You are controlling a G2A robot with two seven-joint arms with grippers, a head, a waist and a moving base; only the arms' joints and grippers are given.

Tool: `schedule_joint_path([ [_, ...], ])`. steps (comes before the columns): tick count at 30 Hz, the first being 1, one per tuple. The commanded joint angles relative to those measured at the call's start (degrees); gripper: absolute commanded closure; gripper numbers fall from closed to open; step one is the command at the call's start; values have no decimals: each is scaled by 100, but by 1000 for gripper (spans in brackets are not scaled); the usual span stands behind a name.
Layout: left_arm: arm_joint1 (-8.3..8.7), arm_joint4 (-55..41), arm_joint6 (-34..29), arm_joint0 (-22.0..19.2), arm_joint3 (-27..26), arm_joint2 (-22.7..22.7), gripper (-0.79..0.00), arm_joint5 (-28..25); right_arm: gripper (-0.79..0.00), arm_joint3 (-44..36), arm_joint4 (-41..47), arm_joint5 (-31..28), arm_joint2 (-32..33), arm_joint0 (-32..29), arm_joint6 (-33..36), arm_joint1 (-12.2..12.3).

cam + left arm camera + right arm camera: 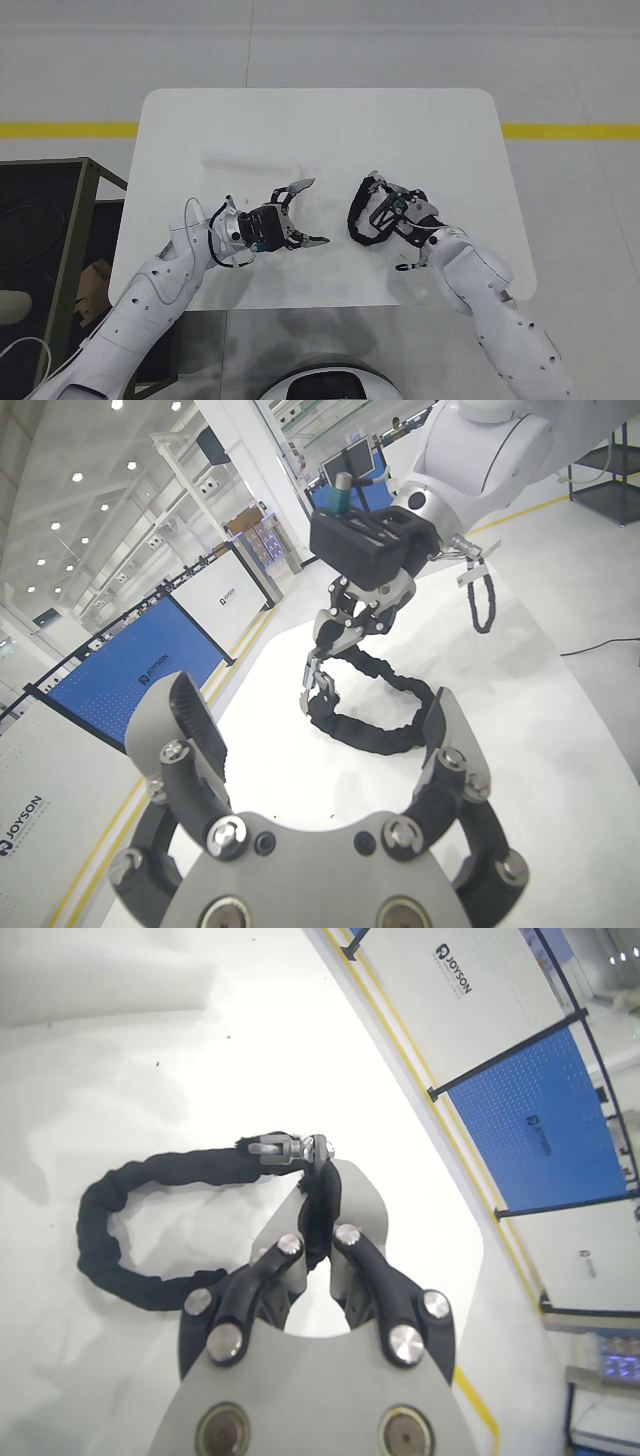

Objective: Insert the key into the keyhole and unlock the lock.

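One black-sleeved lock point(356, 225) lies looped on the surface point(440, 130). Of two pincers, the right pincer point(320, 1178) is clenched on the lock near its metal end. The left pincer point(312, 212) hangs released just beside it. One dangling metal piece point(312, 682) may be the key.

Partly hidden between right gripper's point(320, 1178) closed jaws: chain lock point(95, 1228). Too small to tell apart: parts of its metal end point(272, 1150).
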Motion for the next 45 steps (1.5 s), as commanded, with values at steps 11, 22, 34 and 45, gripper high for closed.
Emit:
schedule_joint_path([
  [11,0,0,0,0,0,0,-785,0,0,98,2029,588,299,-81,277,-137],
  [22,0,0,0,0,0,0,-785,0,-785,124,4548,820,845,-130,428,-237],
  [34,0,0,0,0,0,0,-784,0,-749,-470,5255,652,1024,-537,-596,-283],
  [45,0,0,0,0,0,0,-784,0,-784,-464,5223,653,1024,-531,-571,-282],
])
